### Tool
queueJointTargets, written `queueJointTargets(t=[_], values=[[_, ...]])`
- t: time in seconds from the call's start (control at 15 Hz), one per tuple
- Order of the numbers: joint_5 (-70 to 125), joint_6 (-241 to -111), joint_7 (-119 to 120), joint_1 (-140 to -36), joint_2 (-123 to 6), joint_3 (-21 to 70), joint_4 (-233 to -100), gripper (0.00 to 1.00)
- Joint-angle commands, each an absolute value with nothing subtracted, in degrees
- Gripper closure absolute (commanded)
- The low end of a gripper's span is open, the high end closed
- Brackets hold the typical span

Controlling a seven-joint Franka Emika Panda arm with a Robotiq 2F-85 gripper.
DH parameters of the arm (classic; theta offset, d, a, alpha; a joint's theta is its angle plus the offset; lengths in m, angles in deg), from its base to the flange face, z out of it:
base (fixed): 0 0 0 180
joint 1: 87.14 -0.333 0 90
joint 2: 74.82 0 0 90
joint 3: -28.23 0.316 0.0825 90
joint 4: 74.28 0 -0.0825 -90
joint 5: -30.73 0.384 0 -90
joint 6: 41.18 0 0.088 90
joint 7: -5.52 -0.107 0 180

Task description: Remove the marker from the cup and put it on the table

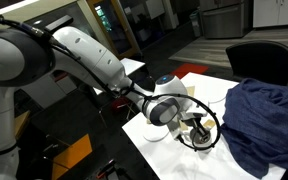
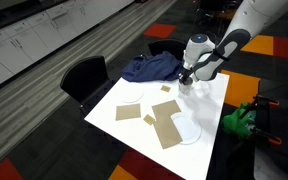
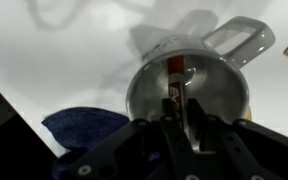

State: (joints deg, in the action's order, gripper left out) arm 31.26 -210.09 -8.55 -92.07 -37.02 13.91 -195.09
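In the wrist view the white cup (image 3: 224, 92) is seen from above, its handle pointing to the upper right. The reddish marker (image 3: 174, 74) stands inside it, leaning against the near wall. My gripper (image 3: 179, 112) reaches down into the cup's mouth, with its two dark fingers close against either side of the marker's near end. In both exterior views the gripper (image 1: 194, 128) (image 2: 187, 80) hangs low over the white table (image 1: 159, 150) (image 2: 209, 112) and partly hides the cup.
A heap of blue cloth (image 1: 264, 115) (image 2: 149, 68) (image 3: 84, 125) lies beside the cup. White plates (image 2: 184, 132) and flat tan squares (image 2: 167, 125) lie on the table. A black chair (image 1: 259, 60) (image 2: 84, 75) stands at the table's edge.
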Motion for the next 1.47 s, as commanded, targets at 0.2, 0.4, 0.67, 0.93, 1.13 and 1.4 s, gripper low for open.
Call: queueJointTargets(t=[0.2,0.4,0.67,0.93,1.13,1.4], values=[[29.36,-214.03,-12.20,-101.80,-43.43,5.62,-202.97,0.95],[27.90,-215.16,-13.51,-107.38,-46.61,0.94,-206.26,0.95],[24.50,-214.89,-17.16,-115.96,-49.53,-7.13,-208.00,0.95],[21.64,-212.47,-19.52,-122.31,-52.10,-12.70,-207.20,0.95],[22.14,-210.72,-18.88,-126.02,-53.90,-14.42,-206.41,0.95],[22.63,-206.88,-18.58,-129.55,-55.29,-14.68,-204.22,0.95]])
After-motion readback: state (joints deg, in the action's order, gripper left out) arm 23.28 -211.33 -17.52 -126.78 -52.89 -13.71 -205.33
